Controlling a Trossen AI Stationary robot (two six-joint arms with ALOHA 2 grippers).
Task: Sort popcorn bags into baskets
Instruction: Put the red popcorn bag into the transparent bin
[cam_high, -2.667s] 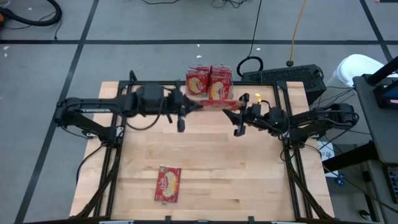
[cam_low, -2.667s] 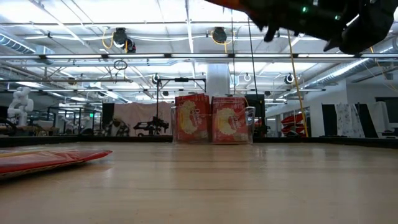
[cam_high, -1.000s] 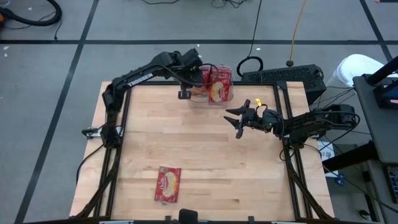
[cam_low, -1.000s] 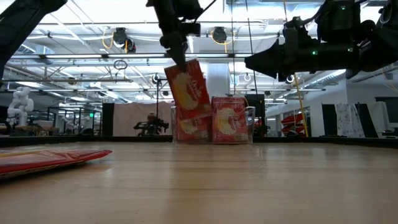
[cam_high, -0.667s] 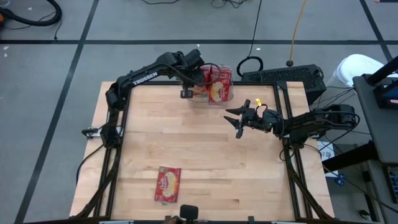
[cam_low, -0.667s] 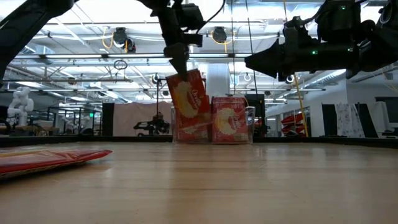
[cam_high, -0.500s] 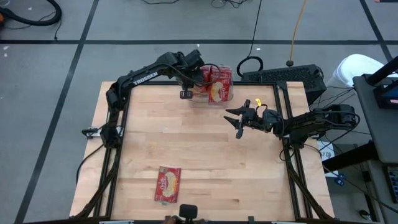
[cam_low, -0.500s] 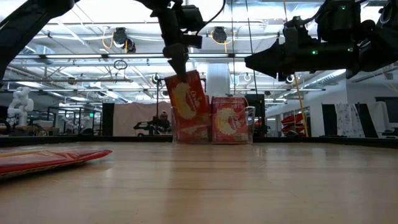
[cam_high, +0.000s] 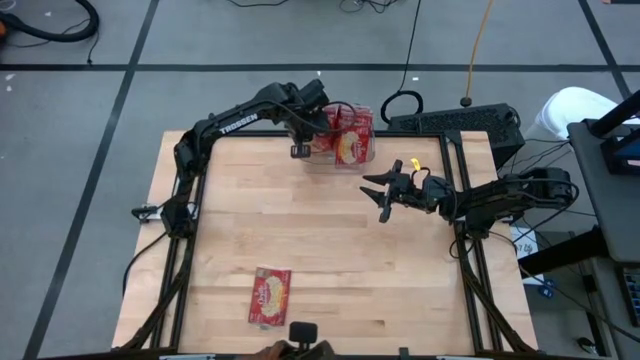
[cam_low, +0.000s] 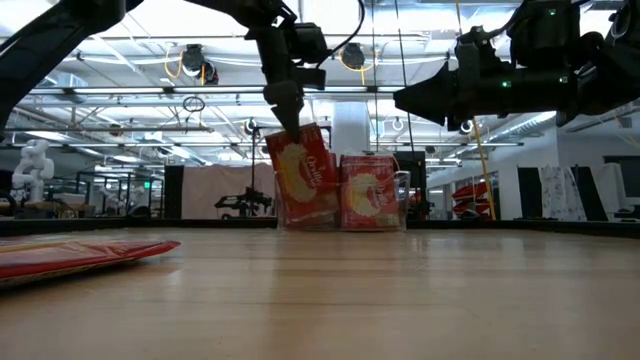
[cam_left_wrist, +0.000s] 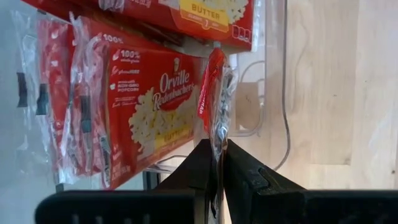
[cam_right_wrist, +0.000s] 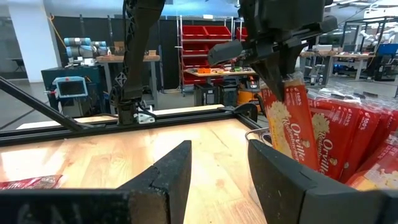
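— What's over the far edge of the table (cam_low: 400, 290)?
— The left gripper (cam_low: 285, 118) pinches a tilted popcorn bag (cam_low: 303, 172) by its top, its bottom inside the clear basket (cam_low: 403, 200) beside upright bags.
— And nearer?
— One bag (cam_low: 80, 255) lies flat at the left edge.

Red bags (cam_low: 340, 190) with yellow-cream popcorn pictures and white lettering stand in the clear basket (cam_high: 366, 152). Another red bag (cam_high: 270, 296) lies near on the pale wood worktop (cam_high: 330, 250). Black arms, grey floor.
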